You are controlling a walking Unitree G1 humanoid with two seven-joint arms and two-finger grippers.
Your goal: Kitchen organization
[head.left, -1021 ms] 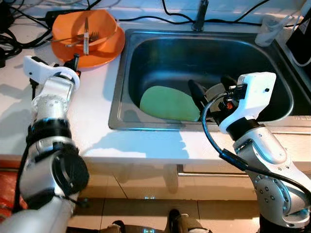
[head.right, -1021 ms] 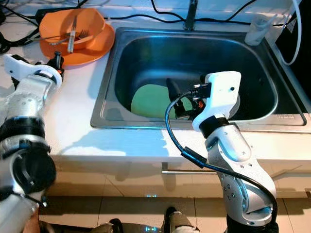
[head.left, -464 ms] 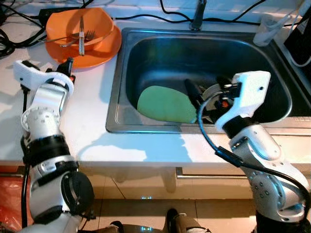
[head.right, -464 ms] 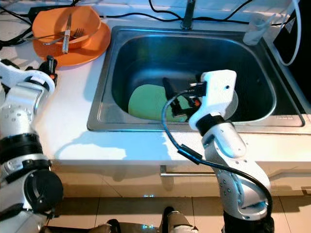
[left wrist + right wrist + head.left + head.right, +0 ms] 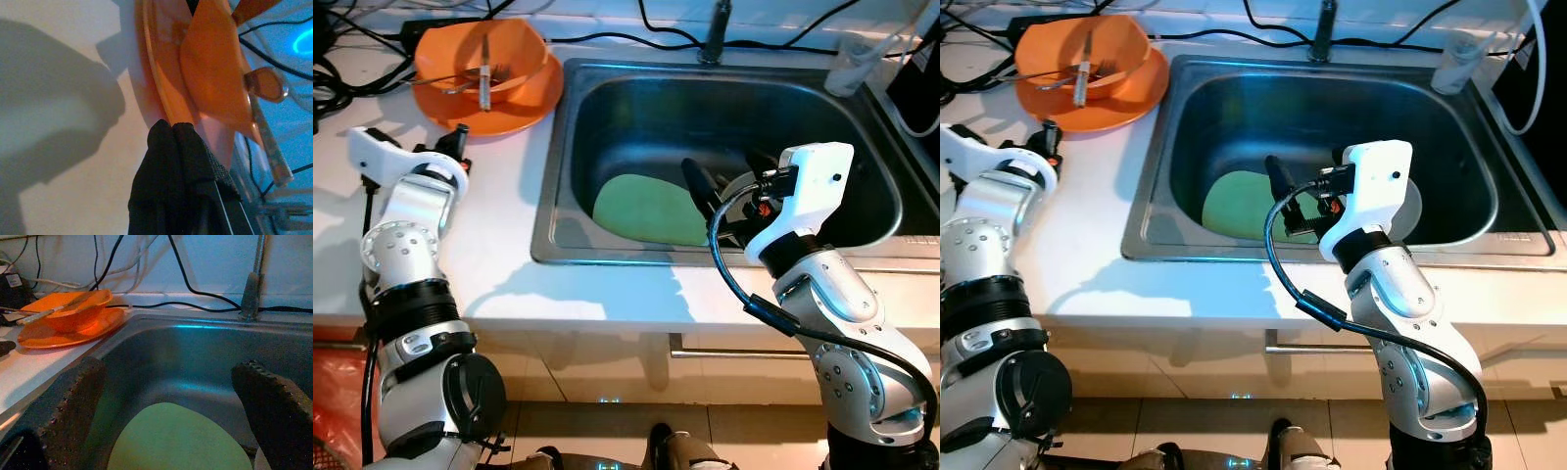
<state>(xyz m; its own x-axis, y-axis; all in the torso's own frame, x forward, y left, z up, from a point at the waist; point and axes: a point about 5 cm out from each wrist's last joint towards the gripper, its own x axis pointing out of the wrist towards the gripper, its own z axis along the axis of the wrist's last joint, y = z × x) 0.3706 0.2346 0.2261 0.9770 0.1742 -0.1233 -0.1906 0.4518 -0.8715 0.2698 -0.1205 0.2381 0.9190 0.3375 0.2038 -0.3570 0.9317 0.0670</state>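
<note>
We see one green plate (image 5: 651,210) in the sink (image 5: 560,147); our right hand (image 5: 729,186) hovers wide open, empty. Left hand (image 5: 460,137), closed, empty, at six o'clock from one orange bowl (image 5: 484,59).

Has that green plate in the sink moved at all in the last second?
No. The green plate lies at the same spot on the sink floor, against its near wall; only the camera has shifted slightly.

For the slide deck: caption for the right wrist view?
Right tool open above the green plate in the steel sink.
</note>
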